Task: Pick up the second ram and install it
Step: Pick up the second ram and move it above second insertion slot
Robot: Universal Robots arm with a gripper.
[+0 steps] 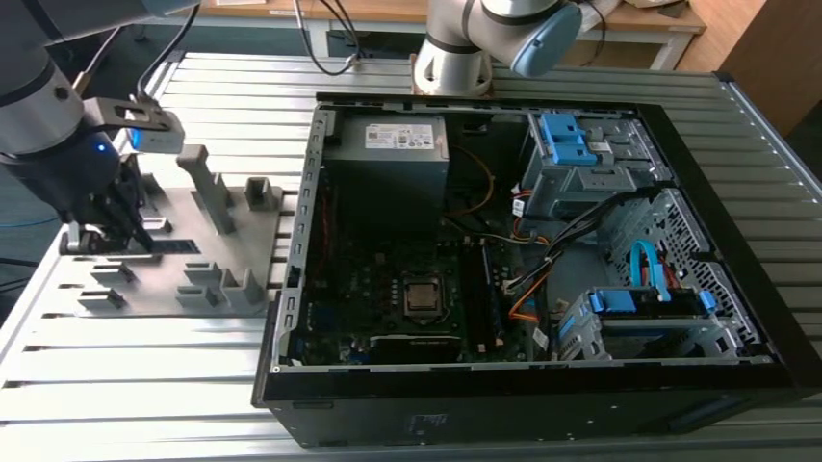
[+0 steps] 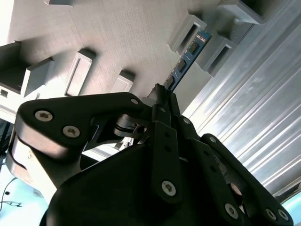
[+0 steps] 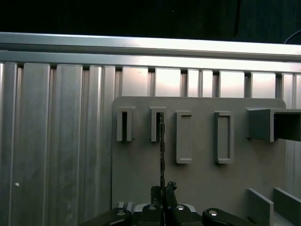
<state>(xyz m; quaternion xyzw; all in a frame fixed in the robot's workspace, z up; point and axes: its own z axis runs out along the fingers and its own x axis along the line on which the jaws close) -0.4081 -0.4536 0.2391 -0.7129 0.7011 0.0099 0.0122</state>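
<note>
Pincer (image 1: 110, 234) on the dark arm hangs low at the exterior view's left, over the pale grey plastic holder block with upright posts (image 1: 161, 289) that lies on the ribbed aluminium desk (image 1: 129, 385).

What matters most is how the long, thin, blue second ram (image 2: 186, 61) lies to it. The stick is held in the air above the holder block. Its long axis runs straight out from between the fingertips, in the same plane as the black fingers (image 2: 162, 127). In the first wrist view it shows edge-on as one narrow dark line leading away from the pincer. Its near end is at the fingertips, and its far end is free in the air above the raised grey guide blocks (image 2: 188, 30).

In both wrist views the jaws are drawn in to a narrow gap, one on each flat face of the stick's near end. I judge that they have pinched it, while its far end hangs clear of the guides.

Further to the exterior view's right, just beside the holder block, stands the open black computer case (image 1: 514, 409). The square silver processor (image 1: 421, 294) is on the board inside. The stick is outside the case, not yet installed.
</note>
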